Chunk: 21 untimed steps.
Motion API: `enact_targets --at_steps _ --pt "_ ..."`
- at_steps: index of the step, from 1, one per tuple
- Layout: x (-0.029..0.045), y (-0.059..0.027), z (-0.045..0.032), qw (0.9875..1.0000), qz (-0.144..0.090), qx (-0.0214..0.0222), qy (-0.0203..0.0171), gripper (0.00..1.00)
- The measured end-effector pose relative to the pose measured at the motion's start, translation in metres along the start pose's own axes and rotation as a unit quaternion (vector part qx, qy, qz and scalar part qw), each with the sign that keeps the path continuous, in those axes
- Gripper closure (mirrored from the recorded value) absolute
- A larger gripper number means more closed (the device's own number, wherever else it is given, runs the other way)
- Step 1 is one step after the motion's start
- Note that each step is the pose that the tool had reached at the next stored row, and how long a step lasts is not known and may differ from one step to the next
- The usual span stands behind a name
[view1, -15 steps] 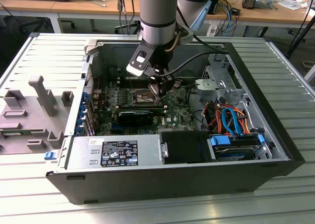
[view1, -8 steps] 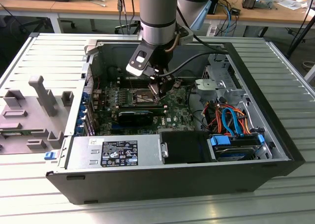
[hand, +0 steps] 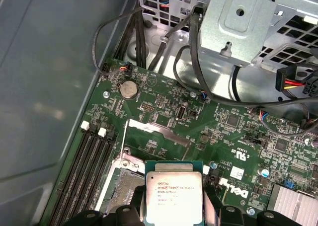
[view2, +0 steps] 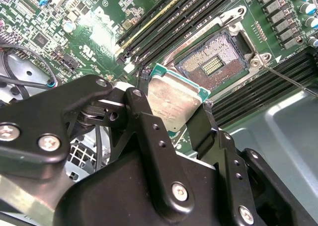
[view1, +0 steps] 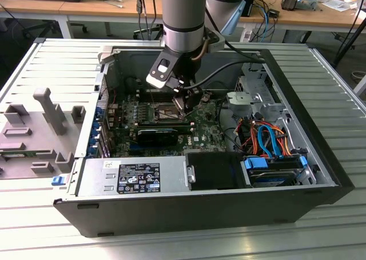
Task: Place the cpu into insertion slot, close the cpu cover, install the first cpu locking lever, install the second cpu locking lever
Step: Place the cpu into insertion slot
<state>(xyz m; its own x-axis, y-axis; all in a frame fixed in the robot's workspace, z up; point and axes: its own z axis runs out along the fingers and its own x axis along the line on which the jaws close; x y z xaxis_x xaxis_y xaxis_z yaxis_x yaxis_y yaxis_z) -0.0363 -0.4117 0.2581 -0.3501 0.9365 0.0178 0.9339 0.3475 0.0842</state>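
My gripper (view2: 171,109) is shut on the cpu (view2: 174,103), a small square chip with a dull silver top and a green rim, held by two opposite edges between black fingers (view2: 144,121). The cpu (hand: 174,196) hangs slightly tilted above the green motherboard (hand: 223,136), just beside the insertion slot (view2: 213,62). The slot lies uncovered, its dark pin field ringed by a silvery frame. A silvery plate (hand: 159,131), which looks like the cpu cover, stands raised along the slot's edge. A thin wire lever (view2: 288,79) sticks out from one corner. In the exterior view the gripper (view1: 182,103) hovers over the slot (view1: 163,110).
Long black memory slots (view2: 258,92) flank the socket on both sides. A metal drive cage (view1: 254,97) with coloured cables (view1: 269,137) fills the case on the exterior view's right. The power supply (view1: 134,177) sits at the front, and the grey case wall (hand: 44,87) is close by.
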Motion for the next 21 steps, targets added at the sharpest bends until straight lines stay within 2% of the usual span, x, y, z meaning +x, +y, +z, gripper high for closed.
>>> enact_targets --at_steps 21 --pt "0.0 0.0 0.0003 0.9999 0.016 -0.0003 -0.0013 0.45"
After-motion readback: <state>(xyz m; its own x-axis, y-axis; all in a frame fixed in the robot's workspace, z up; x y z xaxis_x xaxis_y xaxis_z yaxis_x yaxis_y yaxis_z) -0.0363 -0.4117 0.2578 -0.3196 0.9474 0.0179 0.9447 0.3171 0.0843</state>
